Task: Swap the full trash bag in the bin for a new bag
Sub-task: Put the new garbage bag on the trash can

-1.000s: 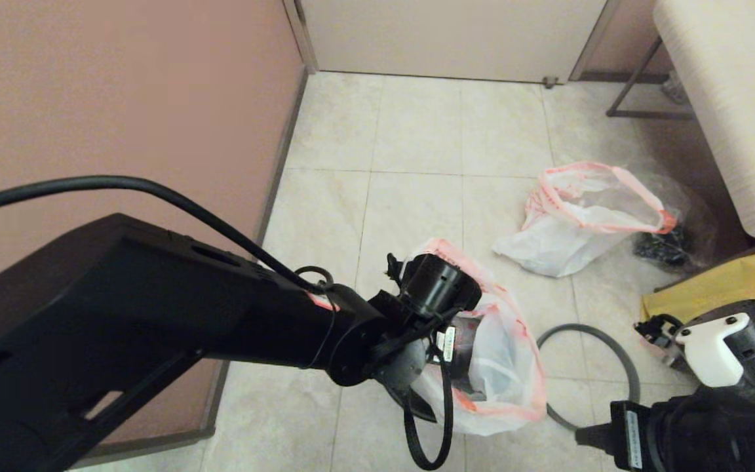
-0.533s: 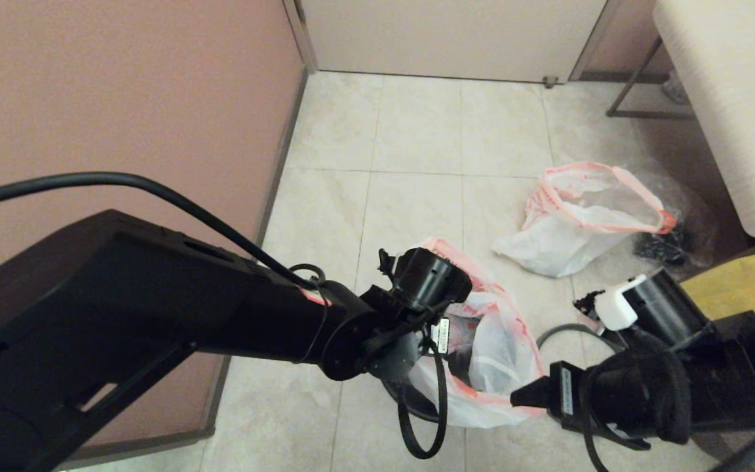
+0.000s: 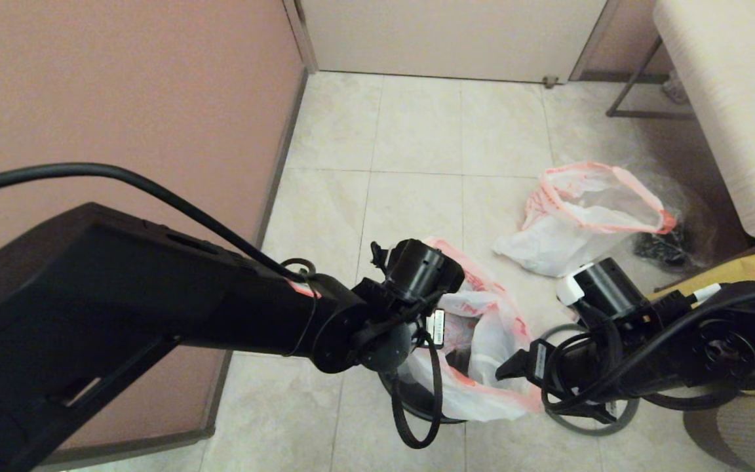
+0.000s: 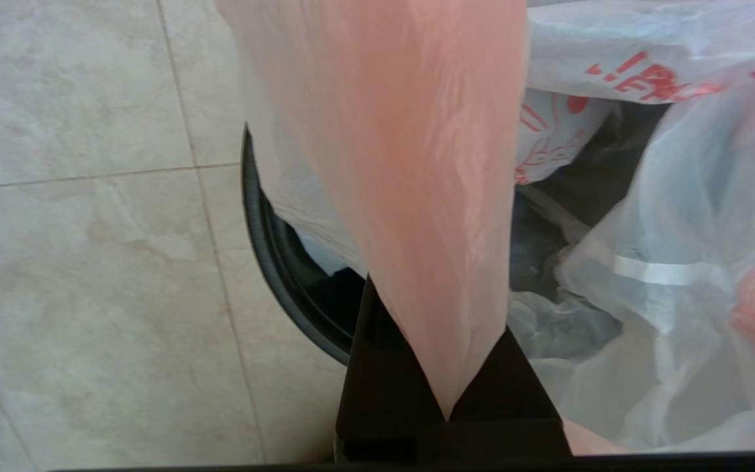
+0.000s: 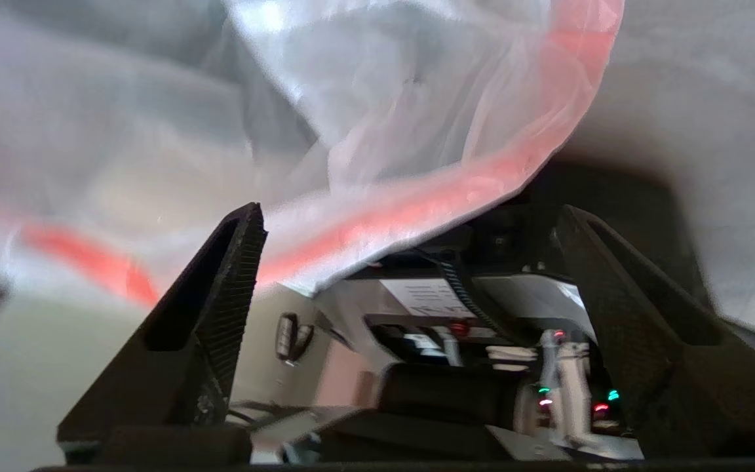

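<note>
The new bag, limp white plastic with a pink-red rim and red printing, hangs open in the black bin. My left gripper is shut on a pulled-up strip of its pink rim on the bin's left side. On the bag's right side my right gripper is open, and the rim runs just ahead of its spread fingertips. The full trash bag lies on the floor farther back to the right. The grey hoop lies on the floor under my right arm.
A clear bag with black stuff sits behind the full bag, below a pale bench. A yellow bag is at the right edge. The pink wall runs close along the left, and bare tile floor stretches ahead.
My right arm has swung in from the lower right to the bag's right rim and its fingers have opened. The left arm has shifted slightly left, still gripping the rim.
</note>
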